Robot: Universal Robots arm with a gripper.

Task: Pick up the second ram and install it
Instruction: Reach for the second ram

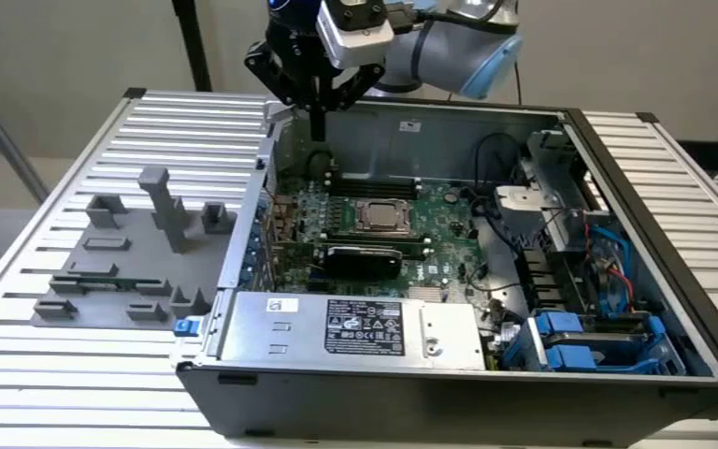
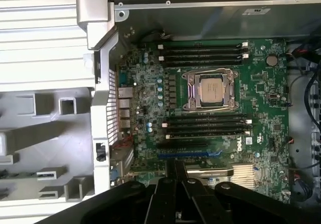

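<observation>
Gripper (image 1: 318, 136) hangs over the back corner of PC case (image 1: 459, 402), holder side, fingers pressed together. Second ram (image 1: 117, 284) is, I think, the thin greenish strip lying in gray holder (image 1: 135, 262) beside the case; view's poor.

We can read one mark: a white "DELL" logo (image 2: 244, 143), turned on its side, printed on the green motherboard (image 2: 261, 83) by the end of the black memory slots (image 2: 208, 128). The black label (image 1: 365, 327) on the silver power supply (image 1: 452, 329) carries white print too small for us to read.
</observation>
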